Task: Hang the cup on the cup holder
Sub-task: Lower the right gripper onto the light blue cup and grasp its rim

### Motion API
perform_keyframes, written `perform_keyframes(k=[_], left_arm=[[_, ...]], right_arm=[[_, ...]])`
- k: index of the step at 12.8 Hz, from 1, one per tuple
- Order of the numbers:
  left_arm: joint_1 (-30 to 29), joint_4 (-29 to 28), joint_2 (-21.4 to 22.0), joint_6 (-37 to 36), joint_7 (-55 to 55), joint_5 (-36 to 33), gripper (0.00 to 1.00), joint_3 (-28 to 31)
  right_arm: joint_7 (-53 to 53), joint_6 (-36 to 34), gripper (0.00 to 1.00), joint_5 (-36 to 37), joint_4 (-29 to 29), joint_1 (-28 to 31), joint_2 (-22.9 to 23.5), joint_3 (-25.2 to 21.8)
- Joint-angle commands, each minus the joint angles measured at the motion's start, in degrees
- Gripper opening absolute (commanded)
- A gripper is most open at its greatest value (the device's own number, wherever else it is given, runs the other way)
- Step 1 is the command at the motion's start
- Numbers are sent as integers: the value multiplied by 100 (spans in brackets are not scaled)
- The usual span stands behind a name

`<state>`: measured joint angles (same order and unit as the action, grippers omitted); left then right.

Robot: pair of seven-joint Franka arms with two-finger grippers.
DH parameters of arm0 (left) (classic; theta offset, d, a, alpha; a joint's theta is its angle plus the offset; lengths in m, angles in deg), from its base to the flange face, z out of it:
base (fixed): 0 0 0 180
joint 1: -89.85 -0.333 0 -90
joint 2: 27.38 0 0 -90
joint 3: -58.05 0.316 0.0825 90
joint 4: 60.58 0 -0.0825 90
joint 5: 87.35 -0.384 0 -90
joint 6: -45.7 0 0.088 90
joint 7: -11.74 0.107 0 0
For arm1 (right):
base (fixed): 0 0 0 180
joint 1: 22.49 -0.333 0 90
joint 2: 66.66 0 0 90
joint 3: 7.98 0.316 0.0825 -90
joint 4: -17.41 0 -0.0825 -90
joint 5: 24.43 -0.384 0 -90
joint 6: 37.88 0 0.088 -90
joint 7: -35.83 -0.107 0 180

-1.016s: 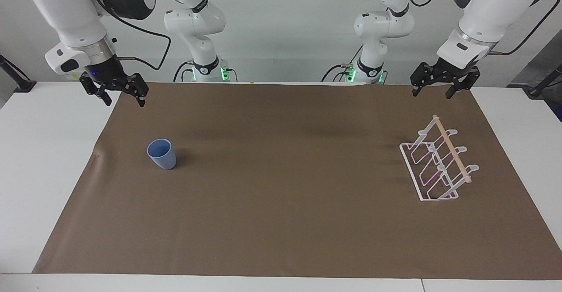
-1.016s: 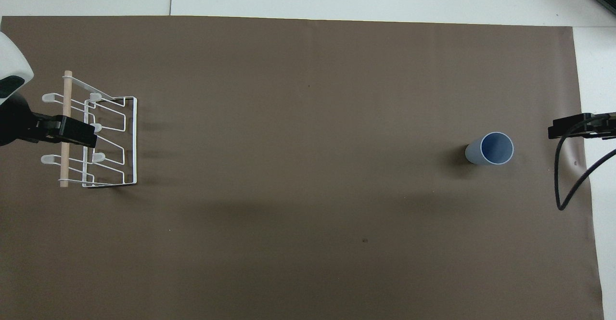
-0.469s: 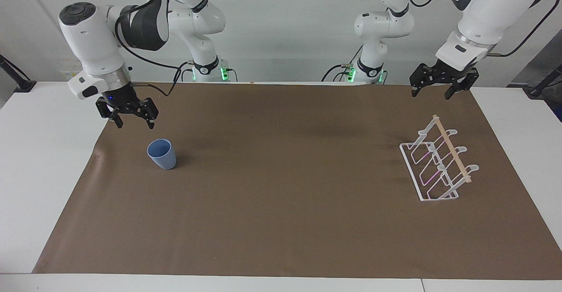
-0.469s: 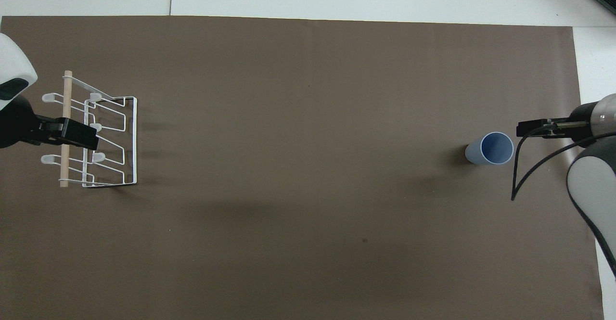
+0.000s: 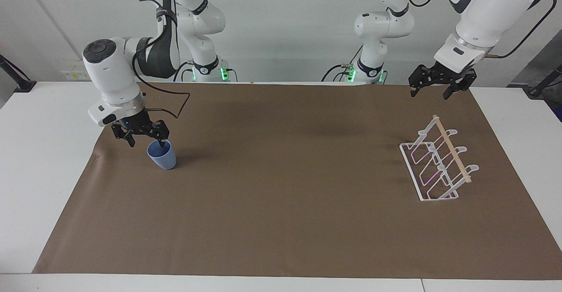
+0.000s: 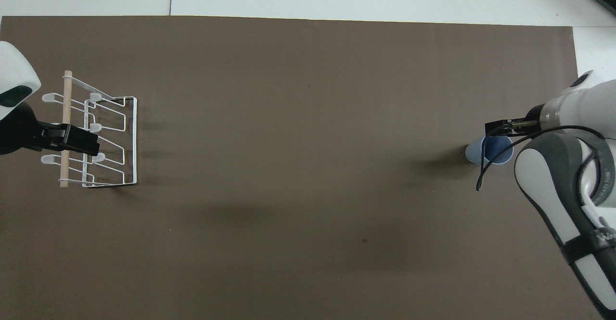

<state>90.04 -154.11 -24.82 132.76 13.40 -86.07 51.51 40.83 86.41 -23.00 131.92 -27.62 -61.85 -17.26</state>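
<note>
The light-blue cup [image 5: 162, 158] stands upright, mouth up, on the brown mat toward the right arm's end; it also shows in the overhead view [image 6: 483, 152]. My right gripper [image 5: 146, 142] is open and low over the cup's rim. Both fingertips are still higher than the cup's mouth. In the overhead view the right gripper [image 6: 503, 128] partly covers the cup. The white wire cup holder [image 5: 432, 169] [image 6: 113, 142] stands empty toward the left arm's end. My left gripper [image 5: 432, 90] [image 6: 72, 138] is open and waits in the air.
The brown mat [image 5: 281, 204] covers most of the white table [image 5: 35, 164]. The right arm's cable [image 6: 486, 171] hangs beside the cup.
My right gripper has come down from near the robots' edge of the mat toward the cup's rim. The cup, the cup holder and the left gripper have hardly moved.
</note>
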Motion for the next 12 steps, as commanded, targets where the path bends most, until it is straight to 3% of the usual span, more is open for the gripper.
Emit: perform_keyframes(k=[1,12], left_arm=[[-90,-306,210,215,98,-5,100,-32],[-90,-411,271,277,98,-5,100,-32]], right_arm=[[80,157,100,-99,255,13,-23,180],[89,359,100,-99,985,13,-269,269]])
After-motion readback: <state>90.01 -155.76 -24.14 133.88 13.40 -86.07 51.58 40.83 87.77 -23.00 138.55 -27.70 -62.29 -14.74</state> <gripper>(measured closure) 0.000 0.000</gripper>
